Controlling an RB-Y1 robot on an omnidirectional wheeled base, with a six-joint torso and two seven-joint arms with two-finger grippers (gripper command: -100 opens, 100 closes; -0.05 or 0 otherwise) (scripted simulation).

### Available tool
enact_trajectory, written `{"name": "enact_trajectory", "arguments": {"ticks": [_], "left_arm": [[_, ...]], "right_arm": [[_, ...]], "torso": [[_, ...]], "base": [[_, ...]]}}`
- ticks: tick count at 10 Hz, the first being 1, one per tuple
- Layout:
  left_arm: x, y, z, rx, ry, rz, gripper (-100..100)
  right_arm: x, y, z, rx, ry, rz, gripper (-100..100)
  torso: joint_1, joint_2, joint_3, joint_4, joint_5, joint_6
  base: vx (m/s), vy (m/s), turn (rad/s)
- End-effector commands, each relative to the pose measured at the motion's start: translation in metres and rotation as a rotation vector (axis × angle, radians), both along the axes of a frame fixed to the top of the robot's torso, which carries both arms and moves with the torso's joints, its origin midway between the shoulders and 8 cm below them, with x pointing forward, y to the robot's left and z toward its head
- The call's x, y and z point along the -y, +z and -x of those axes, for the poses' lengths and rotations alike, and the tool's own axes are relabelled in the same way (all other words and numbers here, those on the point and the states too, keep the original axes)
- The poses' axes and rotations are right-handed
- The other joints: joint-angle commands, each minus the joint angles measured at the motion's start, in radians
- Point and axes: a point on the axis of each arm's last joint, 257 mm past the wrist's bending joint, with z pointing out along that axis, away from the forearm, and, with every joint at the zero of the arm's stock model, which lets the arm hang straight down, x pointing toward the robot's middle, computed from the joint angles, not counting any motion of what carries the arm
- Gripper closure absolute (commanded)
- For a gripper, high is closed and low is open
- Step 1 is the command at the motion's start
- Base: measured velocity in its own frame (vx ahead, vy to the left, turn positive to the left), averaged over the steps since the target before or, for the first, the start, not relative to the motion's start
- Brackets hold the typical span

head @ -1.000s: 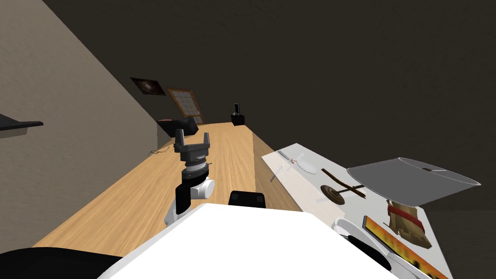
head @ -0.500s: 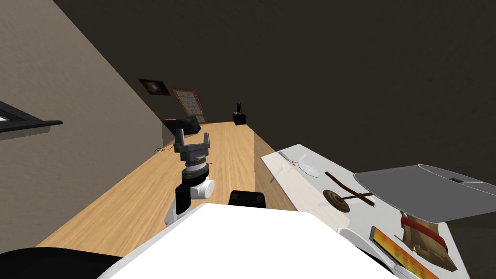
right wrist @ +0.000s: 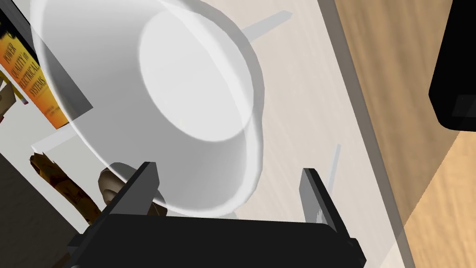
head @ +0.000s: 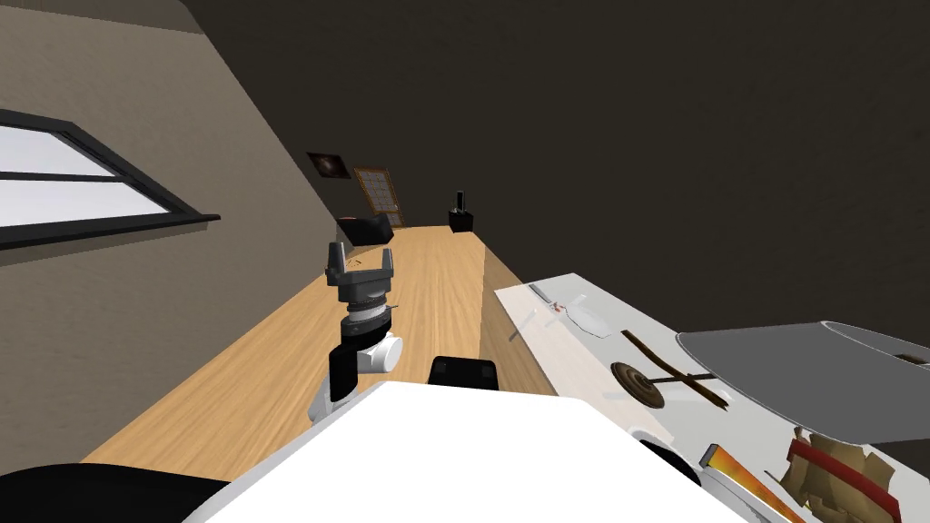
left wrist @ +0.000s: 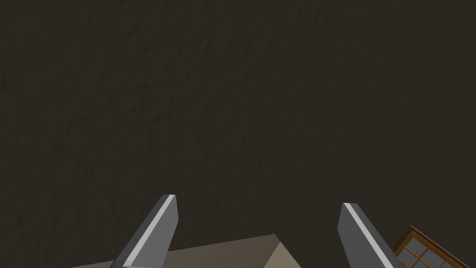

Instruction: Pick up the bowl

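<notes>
A big white bowl (right wrist: 186, 93) stands on the white table top (right wrist: 297, 130) right in front of my right gripper (right wrist: 230, 174). That gripper is open; the bowl's near rim reaches in between its fingers (right wrist: 144, 184), closer to one of them than the other, and neither presses it. My left gripper (head: 361, 261) is held up over the wooden floor (head: 418, 300), away from the table (head: 563, 345). Its fingers (left wrist: 162, 223) stand open with nothing between them.
An orange book (right wrist: 32, 83) and a brown object (right wrist: 60, 181) lie just beyond the bowl. On the table the head view shows a grey lampshade (head: 799, 381), a dark round base with sticks (head: 636, 379) and the book (head: 736, 468). A window (head: 73, 182) is on the left wall.
My head view has swung: the window has come into sight on the left and the table's things have slid right and down. My left arm keeps its pose; the right arm has moved.
</notes>
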Motion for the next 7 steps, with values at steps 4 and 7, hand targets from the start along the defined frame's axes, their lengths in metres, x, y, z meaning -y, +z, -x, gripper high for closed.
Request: {"name": "enact_trajectory", "arguments": {"ticks": [4, 7], "left_arm": [[0.000, 0.000, 0.000, 0.000, 0.000, 0.000, 0], [0.000, 0.000, 0.000, 0.000, 0.000, 0.000, 0]], "right_arm": [[-0.011, -0.006, -0.011, -0.002, -0.098, 0.003, -100], [-0.019, -0.009, -0.019, -0.003, -0.156, 0.000, -100]], "torso": [[0.002, -0.002, -0.001, 0.000, 0.001, 0.000], [0.001, 0.001, 0.000, 0.000, 0.000, -0.001]], "base": [[-0.136, -0.020, 0.191], [-0.163, -0.034, 0.248]]}}
